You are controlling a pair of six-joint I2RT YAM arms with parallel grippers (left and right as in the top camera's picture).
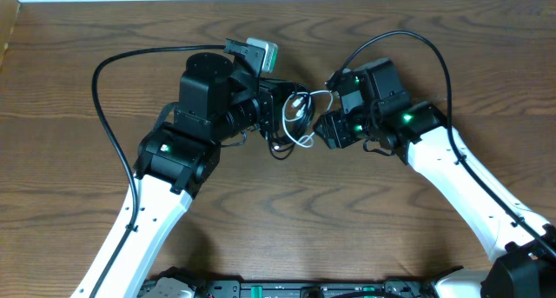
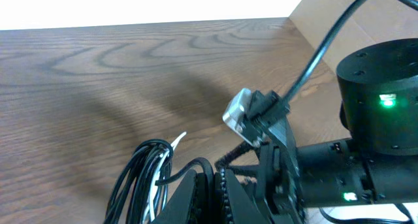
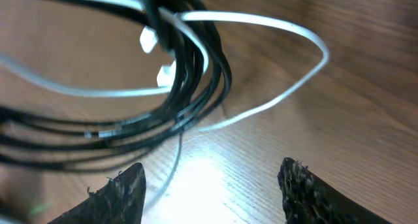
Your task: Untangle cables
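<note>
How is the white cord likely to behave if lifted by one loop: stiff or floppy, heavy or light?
Probably floppy: the white cord bends in loose curves, so it should droop. Likely light, being thin. It may drag the black cord along, since the two cross and tangle together.

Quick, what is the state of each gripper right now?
Left gripper: closed; it is close against the cables.
Right gripper: open, holding nothing; the cables lie beyond its fingers.
</note>
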